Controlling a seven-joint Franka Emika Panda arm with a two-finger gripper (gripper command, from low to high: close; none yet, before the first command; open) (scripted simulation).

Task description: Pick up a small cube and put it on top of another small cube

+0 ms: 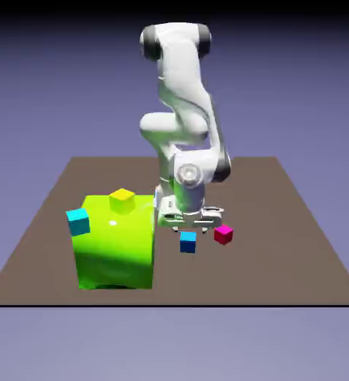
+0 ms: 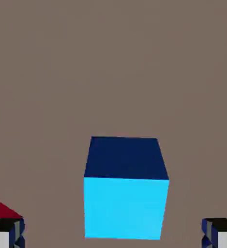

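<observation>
Blue cube (image 2: 126,208), plain, smooth and sharp-edged, is the nearest thing before my hand camera, one face bright, one dark. It rests on the brown, matte table (image 1: 259,275). My jaws (image 1: 190,229) are wide open, with nothing held; the cube sits between the fingertips in the hand view. At that view's left edge, a red piece is cut off by the frame. The glossy green block (image 1: 116,249) has a curved face; whether the cyan cube (image 1: 78,222) touches it, I cannot tell.
</observation>
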